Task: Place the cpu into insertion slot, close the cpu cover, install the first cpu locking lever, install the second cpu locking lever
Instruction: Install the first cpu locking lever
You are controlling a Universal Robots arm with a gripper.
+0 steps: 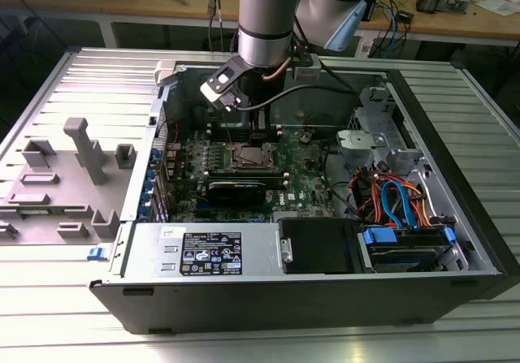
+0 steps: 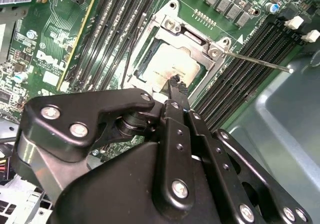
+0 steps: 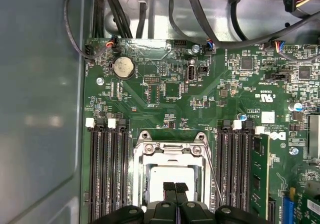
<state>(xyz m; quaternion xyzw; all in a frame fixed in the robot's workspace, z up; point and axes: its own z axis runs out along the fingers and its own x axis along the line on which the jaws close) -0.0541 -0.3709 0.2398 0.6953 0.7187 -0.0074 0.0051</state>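
Observation:
The cpu (image 3: 170, 175) lies flat in the insertion slot (image 1: 248, 158) of the green motherboard, its pale metal top showing in both wrist views (image 2: 172, 66). The cpu cover (image 3: 141, 159) frames it and looks folded down, the chip showing through its window (image 2: 206, 58). A thin locking lever (image 2: 255, 61) sticks out from a socket corner over the memory slots (image 3: 214, 176). My gripper (image 3: 175, 188) is shut, holding nothing, with its tips (image 2: 175, 81) just above the near edge of the cover. In the exterior view the gripper (image 1: 258, 131) hangs over the socket.
Long black memory slots (image 3: 107, 174) flank the socket on both sides. A coin battery (image 3: 123, 67) and black cables (image 3: 175, 13) lie beyond it. The case holds a power supply (image 1: 219, 253) and a drive bay with blue cables (image 1: 398, 209). A grey fixture (image 1: 73, 168) stands at the exterior view's left.

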